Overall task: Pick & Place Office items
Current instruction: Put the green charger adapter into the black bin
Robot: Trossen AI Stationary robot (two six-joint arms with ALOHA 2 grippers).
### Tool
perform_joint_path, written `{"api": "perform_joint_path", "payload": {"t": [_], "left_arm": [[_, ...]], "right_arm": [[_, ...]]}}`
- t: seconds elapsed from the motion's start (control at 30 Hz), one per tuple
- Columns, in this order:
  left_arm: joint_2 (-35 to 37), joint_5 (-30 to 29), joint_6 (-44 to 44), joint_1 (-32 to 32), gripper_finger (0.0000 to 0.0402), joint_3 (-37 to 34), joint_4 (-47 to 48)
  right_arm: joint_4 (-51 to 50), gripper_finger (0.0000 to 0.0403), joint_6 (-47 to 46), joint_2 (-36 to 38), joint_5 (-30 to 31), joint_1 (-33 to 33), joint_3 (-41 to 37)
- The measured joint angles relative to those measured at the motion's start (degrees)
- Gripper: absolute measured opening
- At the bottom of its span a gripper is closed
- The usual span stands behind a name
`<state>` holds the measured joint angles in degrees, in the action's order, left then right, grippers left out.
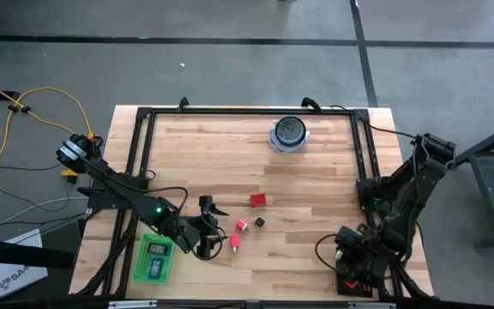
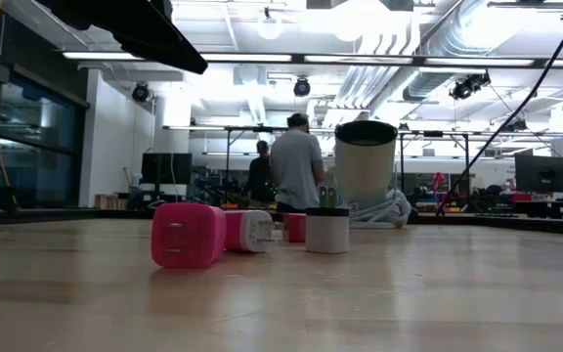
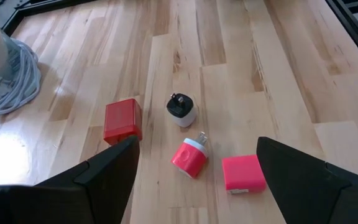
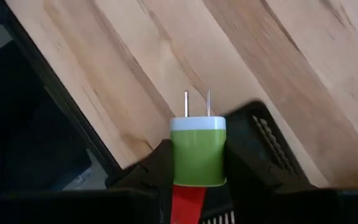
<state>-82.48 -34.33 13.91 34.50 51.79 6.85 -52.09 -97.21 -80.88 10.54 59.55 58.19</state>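
Four small plug chargers lie on the wooden table in front of my left gripper (image 3: 197,186), which stands open above the table near the left front: a red block (image 3: 123,119), a black-and-white one (image 3: 182,111), a red-pink one (image 3: 190,158) and a pink one (image 3: 243,173). In the high view they are the red block (image 1: 257,200), the dark one (image 1: 260,221) and the pink ones (image 1: 239,226) (image 1: 234,243). My right gripper (image 4: 197,163) is shut on a green charger (image 4: 197,146) at the table's near right, by a black tray (image 4: 263,143). My right gripper pinches the green charger's two opposite sides (image 4: 180,158) between its two fingers, low on the body. The white-capped end with the two prongs (image 4: 196,102) points away from the fingers. The fingers slant steeply down, and the charger hangs clear of the table.
A green tray (image 1: 141,262) with small items lies at the near left, beside my left arm. A round blue-white object (image 1: 289,134) with a dark top stands at the far middle. A black frame (image 1: 247,112) borders the table. People stand in the room beyond.
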Motion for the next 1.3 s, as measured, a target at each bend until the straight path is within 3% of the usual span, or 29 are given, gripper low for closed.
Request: {"api": "perform_joint_path", "payload": {"t": [0.27,0.63,1.3], "left_arm": [[0.0,0.0,0.0,0.0,0.0317,0.0,0.0],[0.0,0.0,0.0,0.0,0.0317,0.0,0.0],[0.0,0.0,0.0,0.0,0.0317,0.0,0.0]], "right_arm": [[-2.9,0.0105,-9.4,0.0,0.0,4.9,0.0],[-4.3,0.0105,-11.3,-0.6,-0.2,5.3,0.0],[-1.5,0.0107,-12.1,-13.5,-3.1,5.3,0.0]]}}
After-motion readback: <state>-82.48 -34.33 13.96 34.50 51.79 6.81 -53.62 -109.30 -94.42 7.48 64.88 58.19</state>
